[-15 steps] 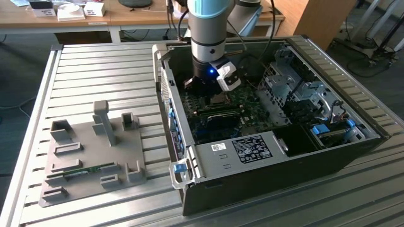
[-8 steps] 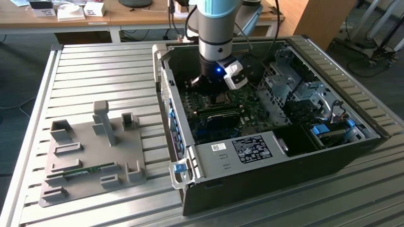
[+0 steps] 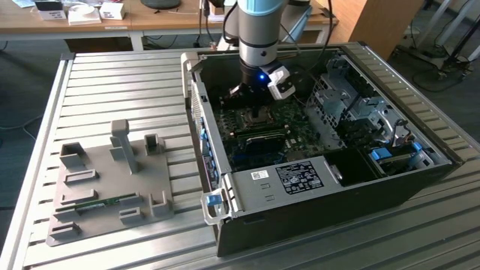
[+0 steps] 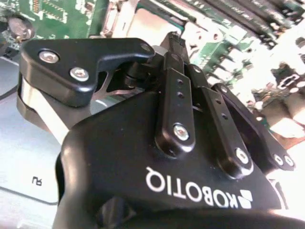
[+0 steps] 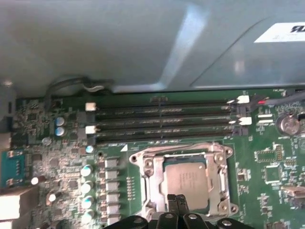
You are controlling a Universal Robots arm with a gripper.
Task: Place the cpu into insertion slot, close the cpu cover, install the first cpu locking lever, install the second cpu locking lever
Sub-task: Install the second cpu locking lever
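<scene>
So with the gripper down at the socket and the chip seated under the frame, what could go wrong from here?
1. The black gripper, fingers together, sits at the edge of the thin silvery square cpu cover; a skewed push could bend it.
2. The silvery-grey square cpu lies in the insertion slot; uneven pressure might shift it.
3. The long black memory slots and small silver capacitors stand close by, so a sideways slip could strike them.

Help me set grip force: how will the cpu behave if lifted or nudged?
The cpu looks thin, flat and metal-topped: probably stiff and light. Its smooth top may be slippery. Lying flat on the circuit board, it shouldn't roll or tip.
</scene>
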